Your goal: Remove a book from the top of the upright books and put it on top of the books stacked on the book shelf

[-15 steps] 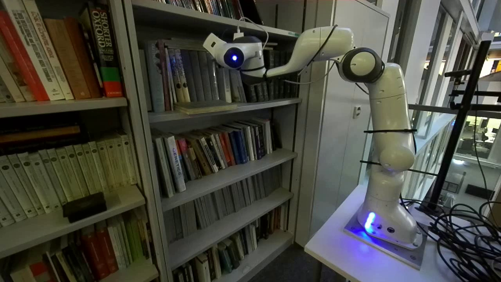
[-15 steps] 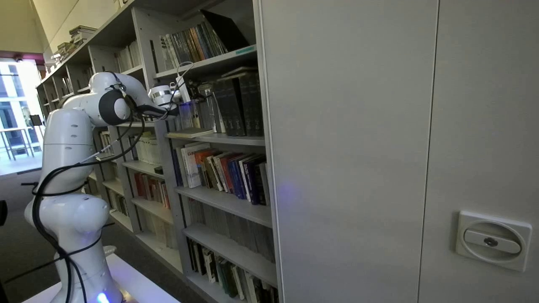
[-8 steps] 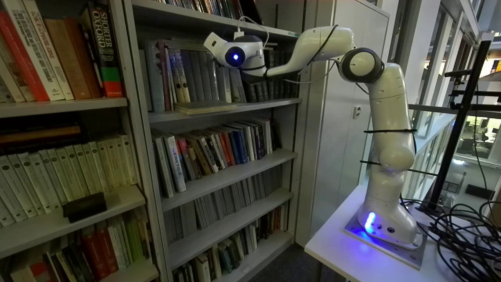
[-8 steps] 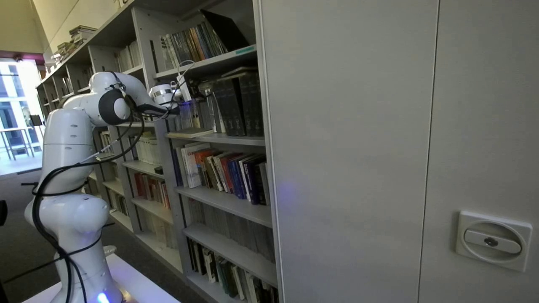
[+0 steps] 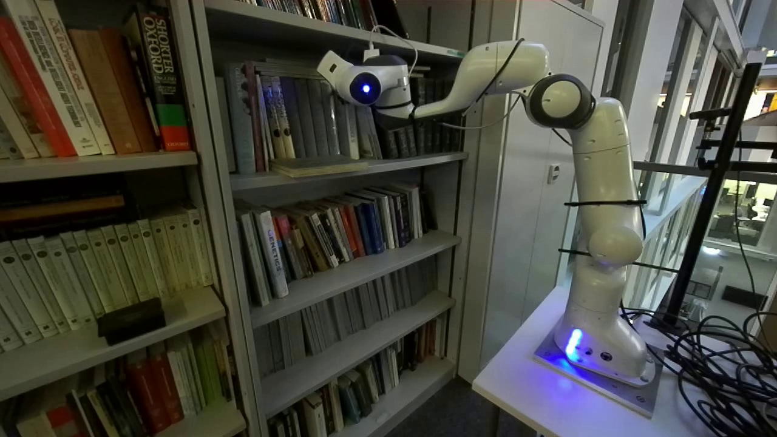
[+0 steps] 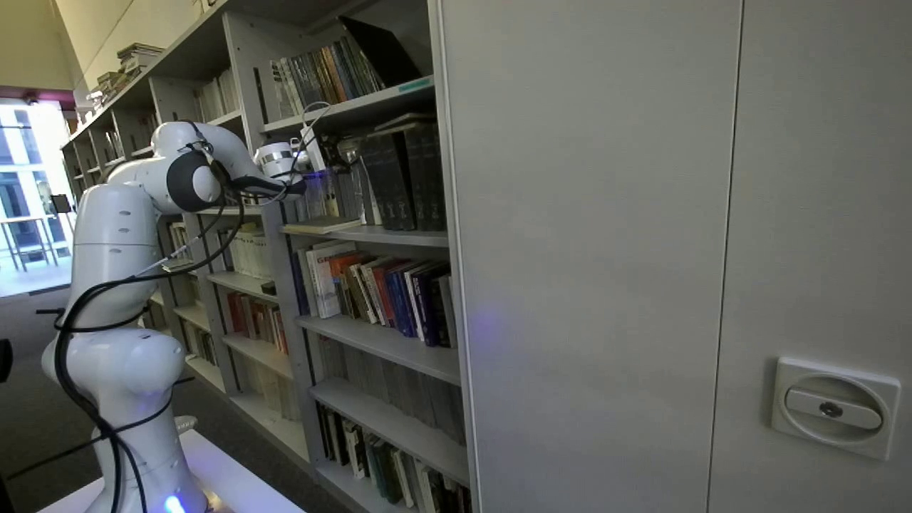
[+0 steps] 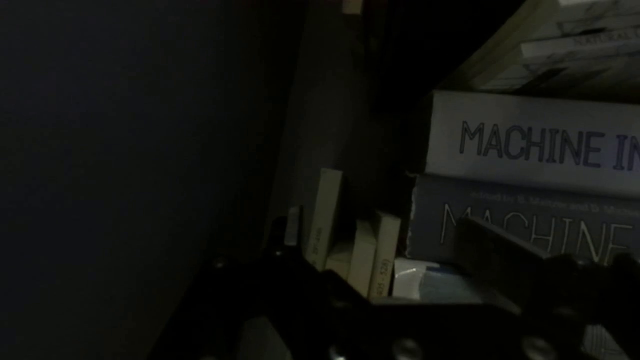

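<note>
From my end I'd call this a library or a book-lined office, I can't tell which: the book shelf (image 5: pixel 376 267) is packed with volumes (I can read "GENETICS" on one spine (image 5: pixel 275 252)), another full bookcase (image 5: pixel 97 165) adjoins it, and a lit interior (image 5: pixel 734 218) shows past a railing (image 5: pixel 674 169).

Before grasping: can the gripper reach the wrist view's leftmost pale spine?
Probably yes, depth unclear: the open gripper has one finger beside that spine; other pale spines, though, lie toward the opposite finger.

One robot arm (image 5: pixel 602 182), one cabinet handle (image 6: pixel 832 410), two "MACHINE" books (image 7: pixel 532 145)
</note>
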Motion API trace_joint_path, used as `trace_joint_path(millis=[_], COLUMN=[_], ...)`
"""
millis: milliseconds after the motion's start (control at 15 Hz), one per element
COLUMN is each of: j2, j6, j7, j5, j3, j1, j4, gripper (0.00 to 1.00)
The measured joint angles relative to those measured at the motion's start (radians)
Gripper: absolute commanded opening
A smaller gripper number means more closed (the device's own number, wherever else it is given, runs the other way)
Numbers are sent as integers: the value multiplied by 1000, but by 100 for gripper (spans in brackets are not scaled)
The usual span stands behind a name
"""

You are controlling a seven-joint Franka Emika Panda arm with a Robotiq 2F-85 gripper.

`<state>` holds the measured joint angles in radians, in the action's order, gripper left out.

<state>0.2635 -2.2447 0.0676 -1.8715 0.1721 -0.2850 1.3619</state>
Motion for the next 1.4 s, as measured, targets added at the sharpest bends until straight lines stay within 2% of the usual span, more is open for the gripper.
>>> trace_joint_path(millis=[467, 533, 600, 733, 867, 1267, 1400], j2=[0, 0, 0, 1, 2, -1, -1], j6=[0, 0, 0, 0, -1, -1, -1], j7=[-9, -9, -10, -11, -13, -15, -15], j5=[1, 1, 1, 2, 2, 2, 2], j3=[-1, -1, -1, -1, -2, -2, -2], j1=[3, 3, 3, 4, 4, 4, 8], j4=[0, 0, 0, 0, 0, 0, 0], gripper=[100, 96, 87, 82, 72, 85, 82])
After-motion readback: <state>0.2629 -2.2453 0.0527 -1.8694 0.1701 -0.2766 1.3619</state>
